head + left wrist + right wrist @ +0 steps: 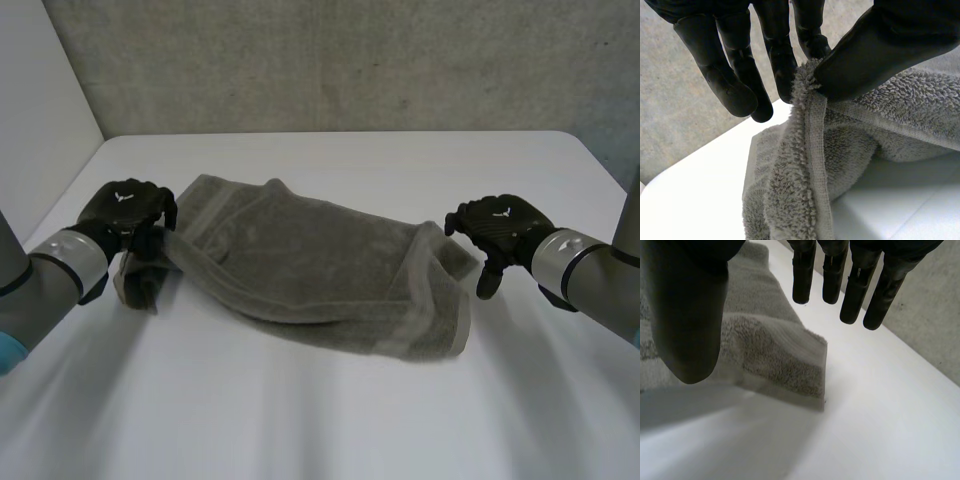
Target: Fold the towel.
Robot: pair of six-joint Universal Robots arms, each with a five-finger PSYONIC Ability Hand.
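Rumpled grey terry towel (330,270), hemmed edge pinched between thumb and fingers of left hand (125,210) probably to lift it over, lies just beside straight, spread, empty fingers of right hand (500,225).

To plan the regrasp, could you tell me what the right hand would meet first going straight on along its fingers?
Probably the bare white table, just beside a corner of the towel: the straight fingers of the right hand point past the cloth's edge, though depth is unclear.
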